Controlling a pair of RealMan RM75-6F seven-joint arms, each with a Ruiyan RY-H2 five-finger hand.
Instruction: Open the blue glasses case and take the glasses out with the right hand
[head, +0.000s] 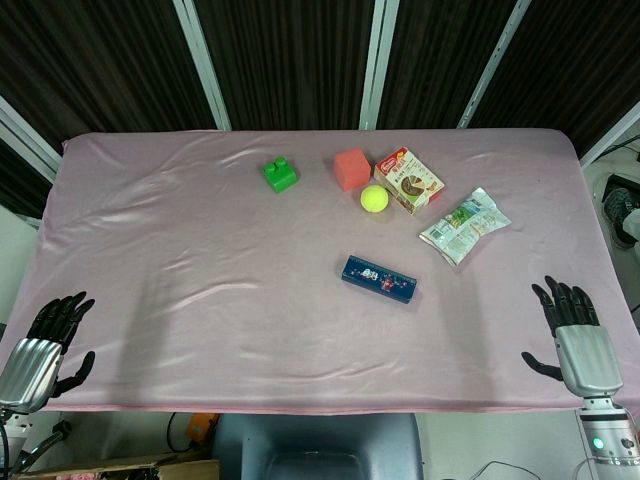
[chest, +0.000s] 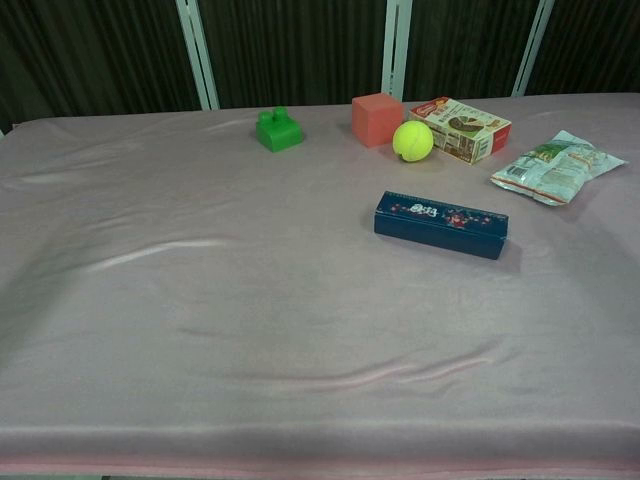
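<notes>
The blue glasses case (head: 379, 279) lies closed on the pink tablecloth, right of centre; the chest view shows the case (chest: 441, 223) as a long dark-blue box with a printed lid. No glasses are visible. My right hand (head: 572, 332) hovers at the table's front right corner, fingers spread, holding nothing, well to the right of the case. My left hand (head: 48, 342) sits at the front left corner, fingers apart and empty. Neither hand appears in the chest view.
Behind the case stand a green block (head: 280, 174), a red cube (head: 351, 168), a yellow tennis ball (head: 374, 198) and a small food box (head: 409, 180). A snack bag (head: 464, 225) lies right of the case. The pink cloth (head: 200, 290) covers the table.
</notes>
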